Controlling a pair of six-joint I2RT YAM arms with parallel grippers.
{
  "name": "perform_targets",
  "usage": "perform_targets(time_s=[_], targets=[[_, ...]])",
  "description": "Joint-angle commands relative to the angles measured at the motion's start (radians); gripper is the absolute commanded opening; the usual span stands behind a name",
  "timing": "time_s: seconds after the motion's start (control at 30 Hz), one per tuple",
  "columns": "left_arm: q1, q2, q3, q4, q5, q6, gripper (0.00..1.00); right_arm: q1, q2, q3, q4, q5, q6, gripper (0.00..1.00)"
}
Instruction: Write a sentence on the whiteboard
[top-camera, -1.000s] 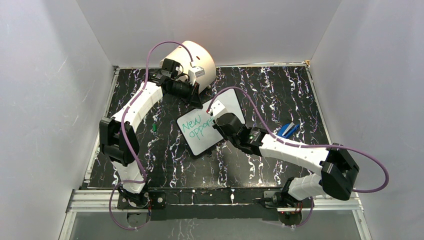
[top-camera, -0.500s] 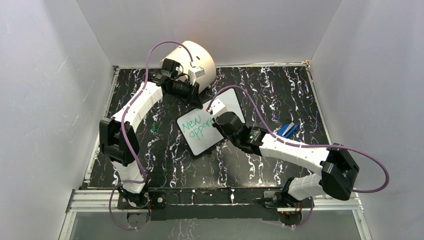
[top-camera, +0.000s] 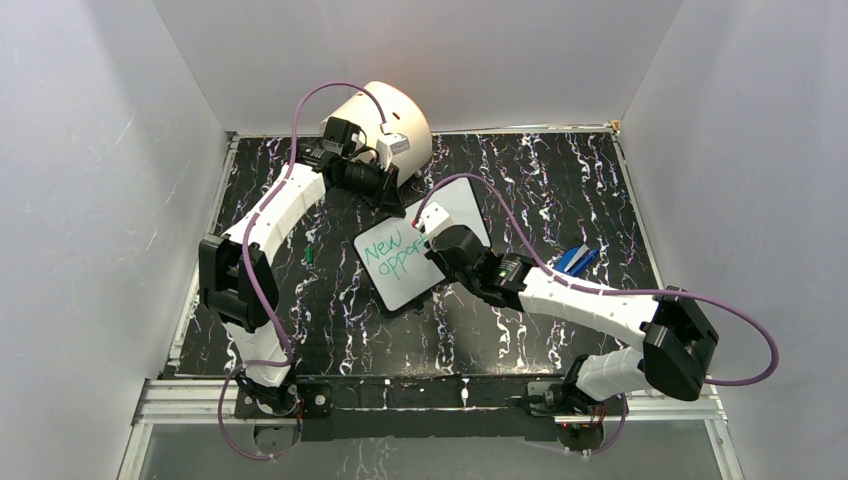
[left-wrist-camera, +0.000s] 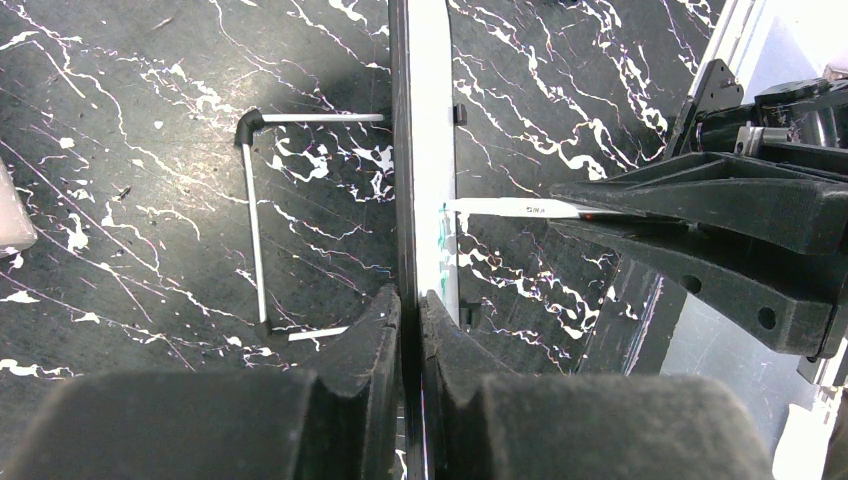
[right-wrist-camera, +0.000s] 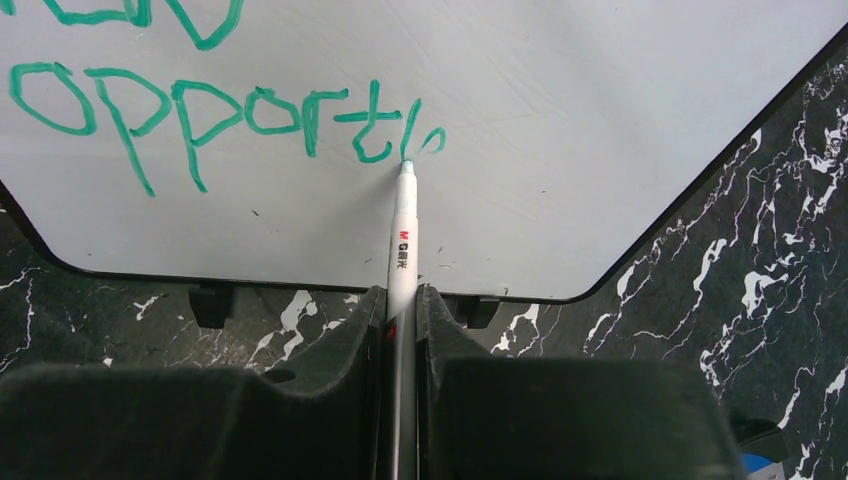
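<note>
Two lines of the sentence (right-wrist-camera: 190, 105) begun on the whiteboard (top-camera: 405, 287)
Left gripper (left-wrist-camera: 410, 305) clamps the whiteboard's edge; right gripper (right-wrist-camera: 400, 300) clamps the marker (right-wrist-camera: 403, 240), tip on the whiteboard beside the last letter. Press lightly, keep the line level.

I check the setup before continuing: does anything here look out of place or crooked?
Nothing looks spilled or damaged. The whiteboard sits turned at an angle to the table edges, so the sentence runs slanted. A small green piece, perhaps a marker cap, lies loose on the table left of the board.
</note>
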Motion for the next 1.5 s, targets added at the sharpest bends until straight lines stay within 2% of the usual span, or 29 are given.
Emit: perform_targets(time_s=[0.0, 1.47], targets=[[-0.009, 0.003, -0.018, -0.088, -0.013, 0.024, 0.00, -0.005, -0.015, 0.036, 0.025, -0.018, 0.017, 0.00], [-0.009, 0.001, -0.017, -0.093, -0.002, 0.029, 0.00, -0.013, -0.009, 0.055, 0.133, 0.066, -0.027, 0.00]])
